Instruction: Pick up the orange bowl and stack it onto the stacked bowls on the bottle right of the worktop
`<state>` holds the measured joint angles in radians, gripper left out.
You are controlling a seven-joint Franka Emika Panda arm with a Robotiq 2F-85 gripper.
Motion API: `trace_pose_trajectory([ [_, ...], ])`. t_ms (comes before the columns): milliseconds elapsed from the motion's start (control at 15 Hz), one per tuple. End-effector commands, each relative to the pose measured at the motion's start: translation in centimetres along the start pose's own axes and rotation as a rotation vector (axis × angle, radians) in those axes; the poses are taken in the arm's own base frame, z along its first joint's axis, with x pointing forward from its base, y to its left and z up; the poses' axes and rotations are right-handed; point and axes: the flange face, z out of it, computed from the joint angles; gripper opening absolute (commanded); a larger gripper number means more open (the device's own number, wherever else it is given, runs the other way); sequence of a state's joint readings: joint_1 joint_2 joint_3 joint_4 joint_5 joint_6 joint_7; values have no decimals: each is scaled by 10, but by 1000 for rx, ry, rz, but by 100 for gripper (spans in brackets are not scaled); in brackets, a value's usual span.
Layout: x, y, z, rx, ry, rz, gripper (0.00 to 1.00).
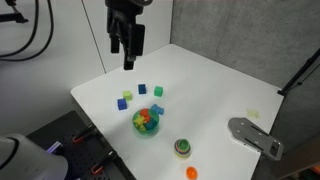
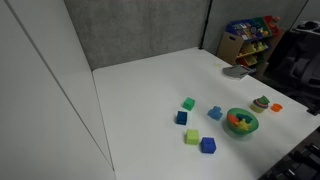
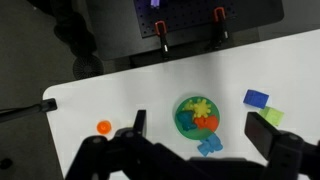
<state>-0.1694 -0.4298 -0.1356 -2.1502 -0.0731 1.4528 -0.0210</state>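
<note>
The white worktop (image 1: 205,85) fills most of both exterior views. Above its far edge hangs the Robotiq gripper (image 1: 124,54), well clear of the surface. Its fingers (image 3: 137,124) are spread wide in the wrist view and hold nothing.

A grey metal plate (image 1: 255,136) lies over one side edge. The teal bowl (image 1: 146,121) of multicoloured pieces sits toward the near half of the top, away from the edges. In the wrist view it shows between the two fingers.

Beyond it, toward the middle, four little cubes are scattered: two blue (image 1: 143,89) and two green (image 1: 157,91). An exterior view shows one of the blue cubes to be dark.

The stacked bowls (image 1: 181,148), green on top with coloured bands below, stand near the near corner. The orange bowl (image 1: 191,172) rests on the worktop closer still to that corner, just beside the stack and not touching it. In the wrist view it sits apart from the teal bowl, near the bench's edge.
</note>
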Motion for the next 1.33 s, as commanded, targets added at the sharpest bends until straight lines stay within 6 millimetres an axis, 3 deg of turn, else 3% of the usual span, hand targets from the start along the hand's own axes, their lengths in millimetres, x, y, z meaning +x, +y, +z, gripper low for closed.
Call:
trace_pose_trajectory([
  [0,22,5,6,-32,24,16,100],
  [333,56,17,35,-66,56,34,100],
  [533,75,36,67,-96,63,62,100],
  [867,101,80,133,-125,49,124,100],
  [1267,118,147,205,-115,61,255,100],
])
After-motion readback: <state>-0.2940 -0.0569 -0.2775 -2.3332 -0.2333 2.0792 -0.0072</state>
